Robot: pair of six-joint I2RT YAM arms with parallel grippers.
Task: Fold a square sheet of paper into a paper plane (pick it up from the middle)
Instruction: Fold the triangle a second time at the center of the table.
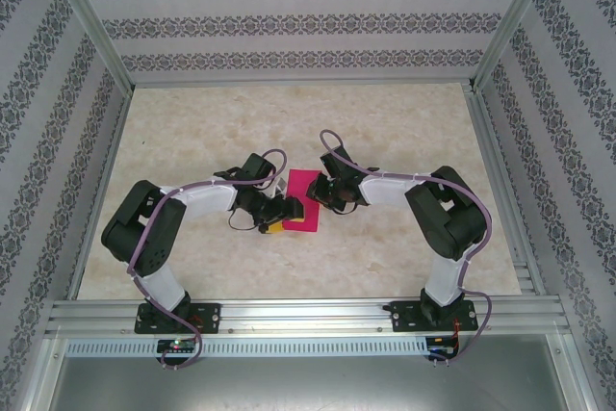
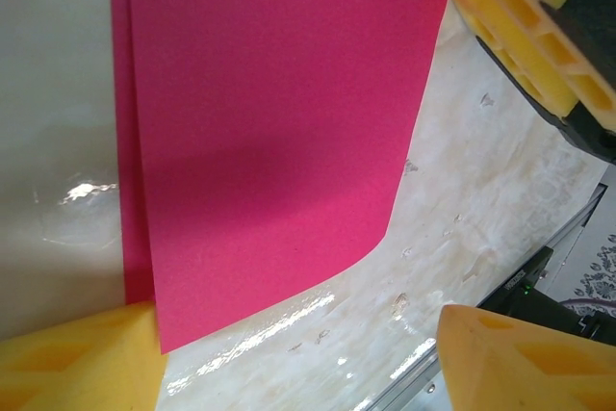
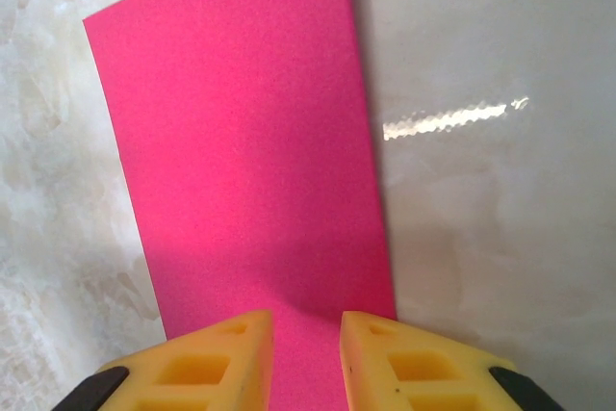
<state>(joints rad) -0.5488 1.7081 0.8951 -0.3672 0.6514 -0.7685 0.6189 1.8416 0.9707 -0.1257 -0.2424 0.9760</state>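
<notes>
The square sheet of paper point(image 1: 304, 197) lies on the table between the two arms, magenta-pink and folded over into a narrow rectangle. In the left wrist view the paper point(image 2: 279, 122) shows two layers along its left edge. My left gripper point(image 1: 279, 217) stands open at the sheet's near left corner, its yellow fingers point(image 2: 77, 358) wide apart with bare table between them point(image 2: 298, 363). My right gripper point(image 3: 306, 353) is low over the sheet point(image 3: 250, 141) at its right end. Its fingers point(image 3: 217, 363) are narrowly apart, with flat paper showing in the gap. A paper plane is out of view.
The marbled table top point(image 1: 404, 132) is bounded by aluminium rails point(image 1: 308, 315) at the near edge and patterned walls point(image 1: 289, 26) on three sides. A yellow finger of the right gripper point(image 2: 525, 16) shows at the top right of the left wrist view.
</notes>
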